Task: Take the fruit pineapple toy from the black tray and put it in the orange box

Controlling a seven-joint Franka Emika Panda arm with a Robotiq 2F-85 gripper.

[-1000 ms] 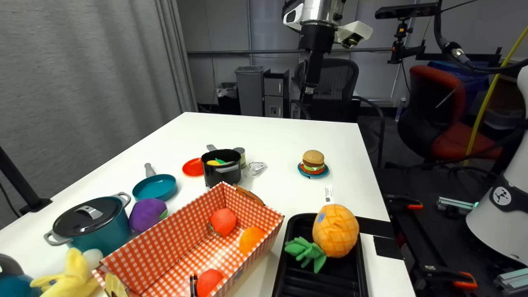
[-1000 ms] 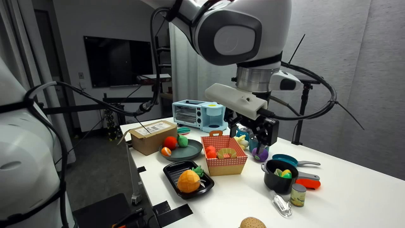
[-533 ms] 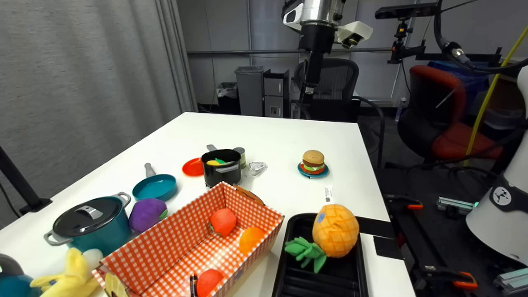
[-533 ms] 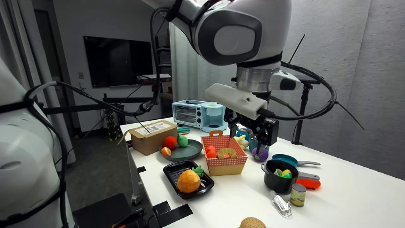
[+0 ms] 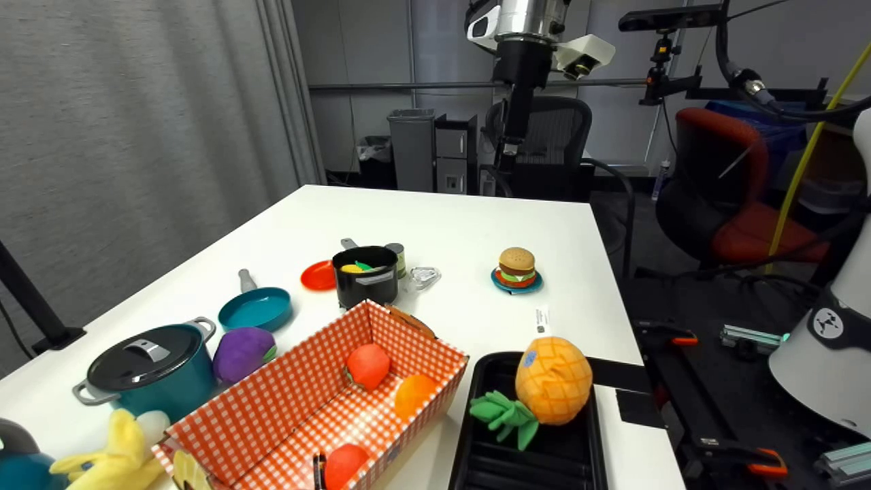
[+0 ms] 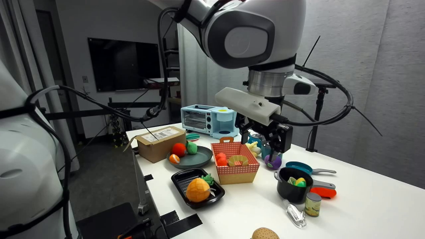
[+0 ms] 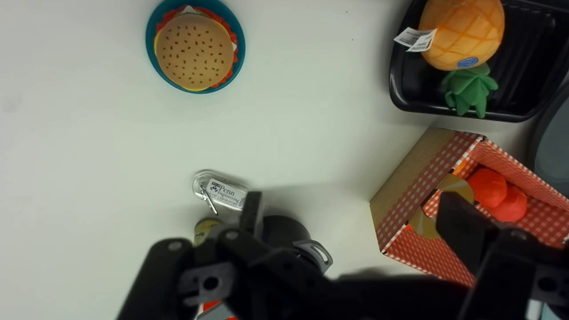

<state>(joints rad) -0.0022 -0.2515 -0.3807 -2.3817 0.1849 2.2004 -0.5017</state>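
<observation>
Pineapple: in tray | end effector: spread | carton: in an exterior view only

In both exterior views, the flat white tabletop is bright; the plain grey walls are dimmer. In the wrist view, a soft-edged shadow falls beside the rectangular orange-and-white checked box; the black two-fingered gripper is out of focus.

In both exterior views, nothing visibly differs between the earlier pictures and now. Neither the gripper nor the fruit pineapple toy shows any shift in place or pose. Whether the wrist view has changed cannot be told.
</observation>
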